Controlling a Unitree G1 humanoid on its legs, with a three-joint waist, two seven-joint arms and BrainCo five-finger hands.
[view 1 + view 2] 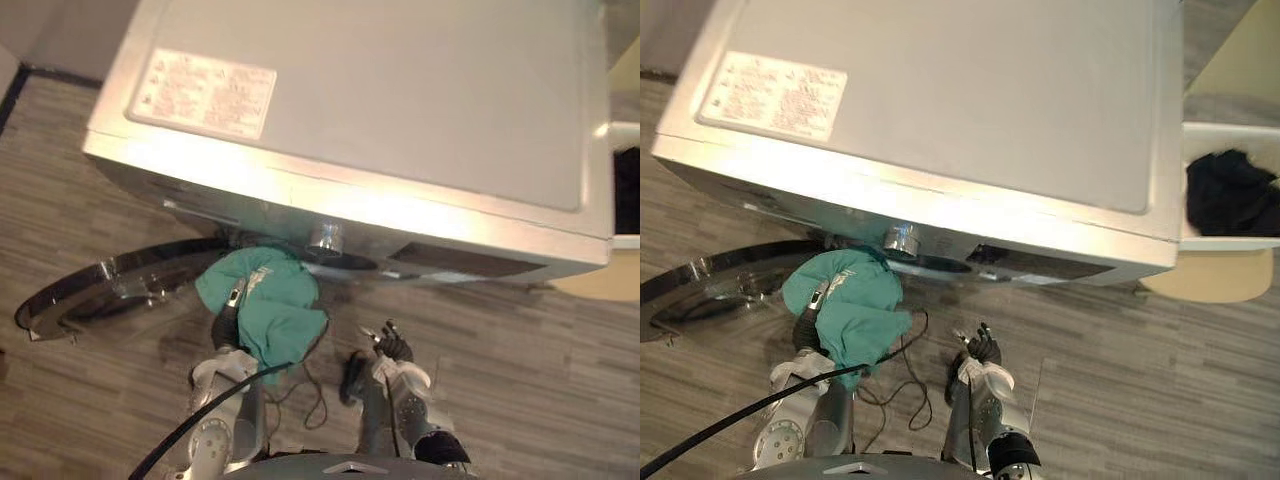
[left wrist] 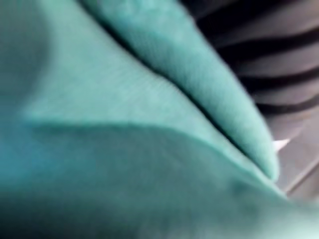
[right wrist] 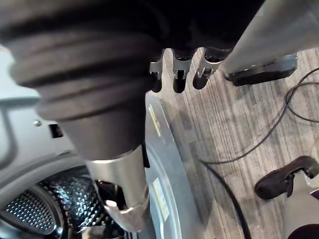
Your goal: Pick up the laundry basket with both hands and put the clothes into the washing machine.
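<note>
- The left hand (image 1: 226, 328) holds a teal garment (image 1: 275, 300) up at the mouth of the washing machine (image 1: 380, 110), whose door (image 1: 100, 290) is swung wide. One finger lies over the cloth, so it appears gripped; the others are buried in fabric.
- The right hand (image 1: 392, 347) hangs low before the machine, fingers loose and empty.
- Dark clothes (image 1: 1230, 190) lie in the white laundry basket (image 1: 1240, 242) beside the machine: loading looks begun, not finished.

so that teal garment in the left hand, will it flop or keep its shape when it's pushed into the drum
Probably floppy: the teal garment hangs in soft folds over the left hand. Likely light, since that one hand carries it. Its loose edges dangle, so it may snag at the opening of the washing machine.
</note>
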